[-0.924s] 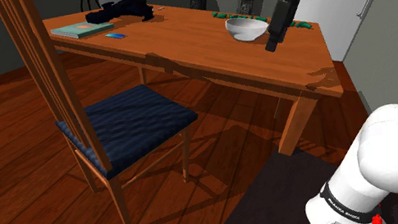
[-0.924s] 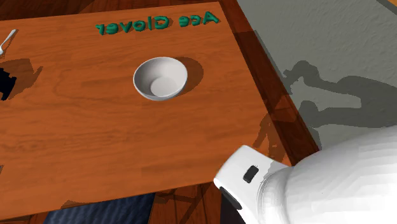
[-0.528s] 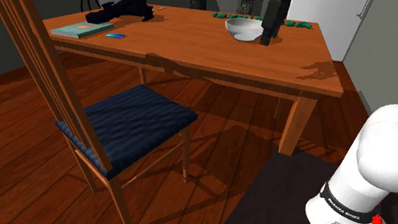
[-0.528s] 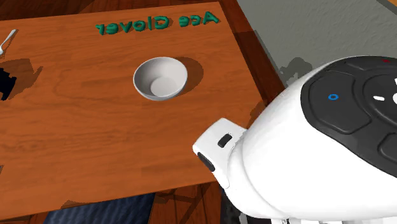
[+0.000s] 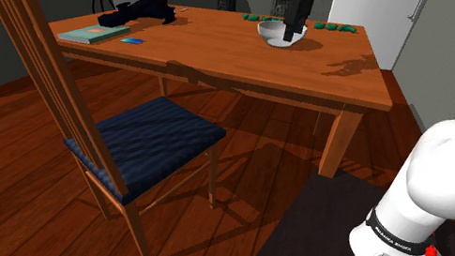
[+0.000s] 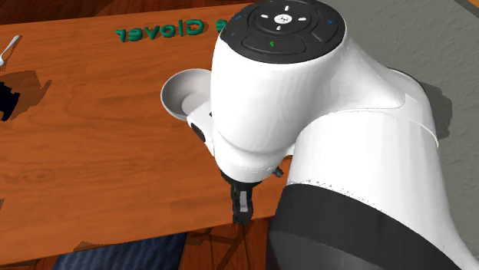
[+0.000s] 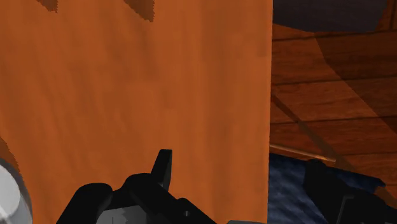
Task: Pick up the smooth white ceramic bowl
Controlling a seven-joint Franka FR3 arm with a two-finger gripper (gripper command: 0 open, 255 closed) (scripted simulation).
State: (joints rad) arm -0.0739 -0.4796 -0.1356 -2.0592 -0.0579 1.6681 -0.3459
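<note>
1. Wrist view first: the end effector is released. Its two black fingers stand well apart with just bare wooden tabletop, floor and blue chair seat between them, nothing clasped.
2. Same view, a sliver of the white bowl peeks in beside the hand. It's outside one finger, not between the two.
3. Shoulder view: the end effector hangs right at the bowl and covers its side toward that view's right. Can't tell if it touches.
4. The bowl sits upright on the tabletop toward the far end, near the green letters.
5. Second exterior view: the white arm hides the right part of the bowl, and the green letters lie just beyond it.
6. Further out, a wooden chair with a blue seat stands by the tabletop's long edge.
</note>
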